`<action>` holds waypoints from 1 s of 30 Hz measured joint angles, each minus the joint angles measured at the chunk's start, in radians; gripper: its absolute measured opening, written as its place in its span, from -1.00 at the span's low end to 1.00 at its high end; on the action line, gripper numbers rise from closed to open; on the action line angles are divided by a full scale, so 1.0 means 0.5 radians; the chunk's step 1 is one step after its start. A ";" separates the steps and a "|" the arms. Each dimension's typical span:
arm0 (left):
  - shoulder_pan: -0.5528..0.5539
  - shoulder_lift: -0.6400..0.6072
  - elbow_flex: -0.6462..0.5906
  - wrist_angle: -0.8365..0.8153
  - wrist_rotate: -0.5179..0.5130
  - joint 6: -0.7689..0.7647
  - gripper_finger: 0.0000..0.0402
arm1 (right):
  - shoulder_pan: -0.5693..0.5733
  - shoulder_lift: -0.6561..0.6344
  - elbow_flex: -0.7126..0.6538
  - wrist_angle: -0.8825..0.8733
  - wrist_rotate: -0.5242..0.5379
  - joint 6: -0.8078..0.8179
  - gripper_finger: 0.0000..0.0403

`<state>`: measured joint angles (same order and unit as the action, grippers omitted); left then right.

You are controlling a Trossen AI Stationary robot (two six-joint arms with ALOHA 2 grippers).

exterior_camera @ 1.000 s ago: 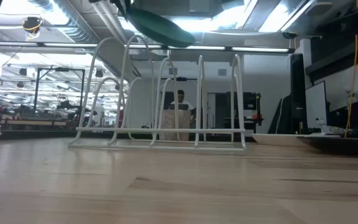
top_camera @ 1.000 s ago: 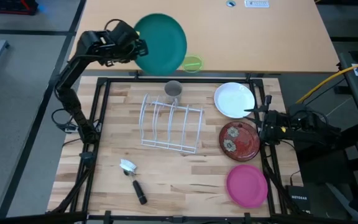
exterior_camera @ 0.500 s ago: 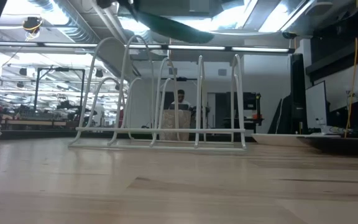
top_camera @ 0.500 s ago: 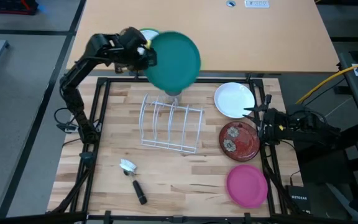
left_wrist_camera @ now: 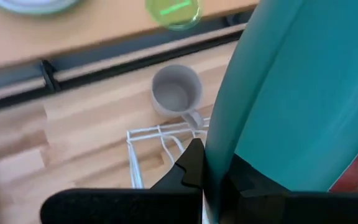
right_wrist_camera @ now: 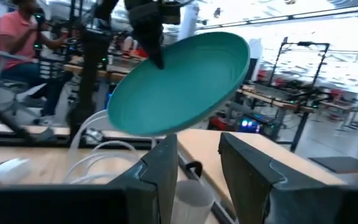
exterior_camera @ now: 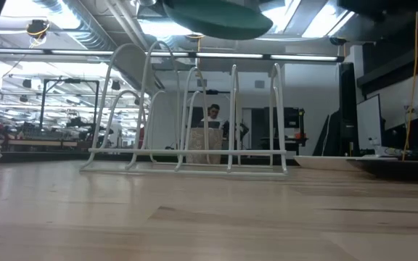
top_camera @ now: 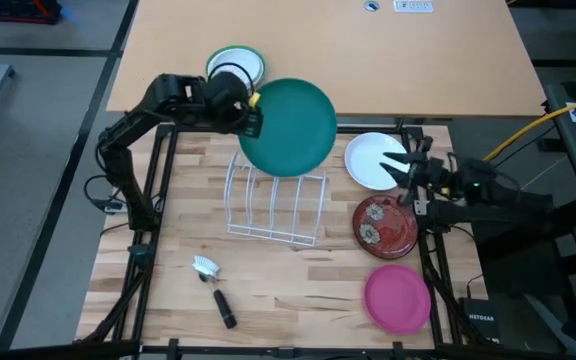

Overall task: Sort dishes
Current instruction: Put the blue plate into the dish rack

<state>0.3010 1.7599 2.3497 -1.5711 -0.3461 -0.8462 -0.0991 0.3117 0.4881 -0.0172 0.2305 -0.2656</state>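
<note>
Teal-green plate hanging in the air over the white wire rack.

Left gripper is pinching the plate's rim, fingers clamped on it, holding it tilted above the rack's far side near the table's far edge. Right gripper, fingers apart, is hovering by the right edge beside the white plate, with the dark red plate and pink plate lying nearer along that edge.

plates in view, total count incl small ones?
5. Teal plate held by the left hand above the rack; white plate, dark red plate and pink plate along the table's right side; small green-rimmed plate behind the frame.
</note>
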 joint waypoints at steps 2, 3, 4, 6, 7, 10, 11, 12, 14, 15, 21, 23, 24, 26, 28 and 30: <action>-0.077 0.000 0.000 -0.001 -0.145 0.038 -1.00 | -0.001 0.182 0.001 0.205 0.049 -0.046 -0.37; -0.118 0.000 0.000 -0.001 -0.218 0.052 -1.00 | -0.001 0.266 0.001 0.306 0.073 -0.096 -0.37; -0.158 0.000 0.000 0.001 -0.299 0.077 -1.00 | -0.001 0.356 0.000 0.424 0.090 -0.158 -0.37; -0.246 0.000 0.000 0.000 -0.467 0.116 -1.00 | -0.001 0.529 0.003 0.685 0.101 -0.296 -0.37; -0.291 0.000 0.000 0.000 -0.559 0.137 -1.00 | -0.001 0.616 0.015 0.794 0.113 -0.351 -0.37; -0.430 0.000 0.000 0.001 -0.851 0.166 -1.00 | -0.001 0.846 0.098 1.018 0.219 -0.486 -0.37; -0.475 -0.001 0.000 0.001 -0.945 0.186 -1.00 | -0.001 0.917 0.138 1.057 0.256 -0.534 -0.37; -0.522 -0.001 0.000 -0.001 -1.027 0.193 -1.00 | -0.001 0.992 0.188 1.091 0.293 -0.588 -0.37; -0.615 -0.002 -0.001 0.001 -1.176 0.193 -1.00 | -0.001 1.130 0.290 1.094 0.354 -0.648 -0.37; -0.660 -0.002 -0.012 0.003 -1.245 0.192 -1.00 | -0.001 1.196 0.341 1.084 0.359 -0.672 -0.37; -0.866 -0.012 -0.099 -0.015 -1.629 0.169 -1.00 | -0.001 1.548 0.641 1.091 0.424 -0.692 -0.37; -0.923 -0.008 -0.122 0.006 -1.682 0.133 -1.00 | 0.001 1.628 0.696 1.074 0.464 -0.694 -0.37; -0.944 -0.002 -0.136 0.002 -1.705 0.124 -1.00 | 0.004 1.658 0.717 1.065 0.470 -0.695 -0.37; -0.976 0.005 -0.146 0.008 -1.731 0.114 -1.00 | 0.005 1.681 0.740 1.067 0.475 -0.695 -0.37; -0.999 0.000 -0.164 0.007 -1.784 0.109 -1.00 | 0.003 1.687 0.753 1.083 0.496 -0.691 -0.37; -1.009 -0.003 -0.176 0.000 -1.840 0.122 -1.00 | 0.004 1.687 0.752 1.078 0.467 -0.657 -0.37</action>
<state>-0.2037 1.7584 2.2618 -1.5710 -1.2662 -0.7850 -0.0972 1.1553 0.8643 0.5221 0.4637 -0.5943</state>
